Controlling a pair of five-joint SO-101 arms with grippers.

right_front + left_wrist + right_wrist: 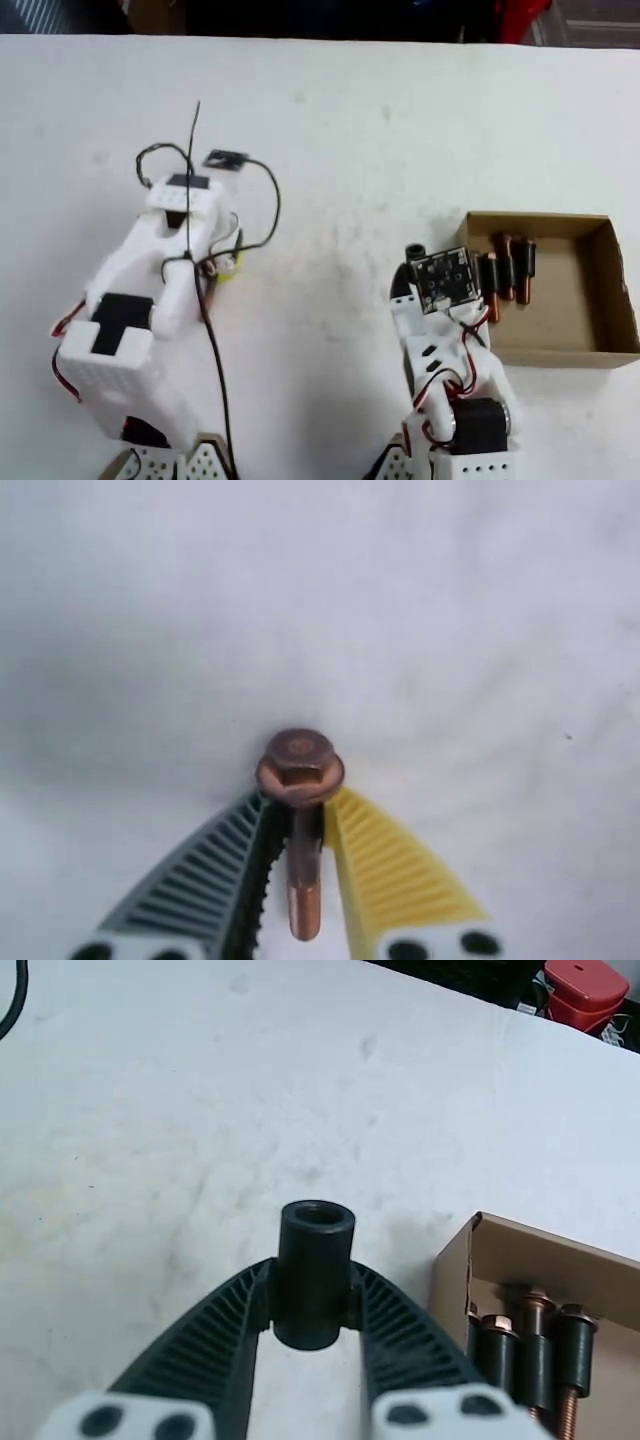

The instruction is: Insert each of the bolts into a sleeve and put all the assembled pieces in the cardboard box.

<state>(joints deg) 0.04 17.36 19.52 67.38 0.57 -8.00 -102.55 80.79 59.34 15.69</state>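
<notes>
Jaws on both my arms are loaded. My left gripper (297,810) is pinching narrow on a copper bolt (300,770), holding the shank just under the flanged hexagonal head, with the plain end pointing back toward my wrist. My right gripper (313,1290) is clamping a black sleeve (316,1260) around its middle, and the bore is facing up, open and unobstructed.

I am holding the sleeve just beside the cardboard box (545,352), outside the wall that faces my left arm. The bolt is sitting well apart from the box, across the white table (340,130). Four assembled pieces (505,268) are lying inside the box, against that same wall.

As I judge it, I am working on the insertion, and alignment is what matters most. The shank and the bore should be lying on one line before they meet, so I am planning to turn one wrist until the free end of the shank faces the hole. My grip near the head is leaving most of the shank free, which helps. I am aiming to meet over open table away from the box wall, and to go slowly, easing off if the tip is catching the sleeve's rim.
</notes>
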